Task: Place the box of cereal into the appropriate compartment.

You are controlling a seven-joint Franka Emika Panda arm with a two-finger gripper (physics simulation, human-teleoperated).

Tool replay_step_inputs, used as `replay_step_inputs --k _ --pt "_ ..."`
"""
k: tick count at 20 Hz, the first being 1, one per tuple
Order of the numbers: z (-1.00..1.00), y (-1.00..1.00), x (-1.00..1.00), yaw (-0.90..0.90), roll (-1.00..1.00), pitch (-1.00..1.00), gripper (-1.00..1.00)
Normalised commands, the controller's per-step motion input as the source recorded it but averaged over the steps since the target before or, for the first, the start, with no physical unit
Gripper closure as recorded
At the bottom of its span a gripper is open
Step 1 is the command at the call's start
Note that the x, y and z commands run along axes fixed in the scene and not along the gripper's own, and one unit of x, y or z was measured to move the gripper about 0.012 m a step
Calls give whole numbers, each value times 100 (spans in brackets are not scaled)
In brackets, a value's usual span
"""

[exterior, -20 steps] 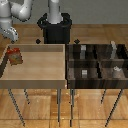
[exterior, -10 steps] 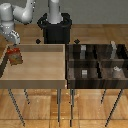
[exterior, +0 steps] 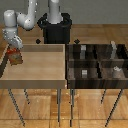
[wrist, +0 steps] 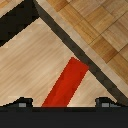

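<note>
At the exterior view's left edge of the light wooden tray | small red-orange cereal box with tan front upright, just above tray wall | white arm's gripper open over box top | dark compartmented bin well apart.

The glossy white, rounded-segment robot arm has soft grey shading. It rises from a black cylindrical pedestal. Its gripper is pale grey.

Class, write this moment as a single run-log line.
gripper: over box of cereal, open | box: upright, light tray, exterior view's left edge | dark compartment tray: box not in it
</note>
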Motion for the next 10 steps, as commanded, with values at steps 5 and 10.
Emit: replay_step_inputs --k 5,10 --pt "-60 0 0 0 0 0 -100" --pt "0 0 0 0 0 0 -100"
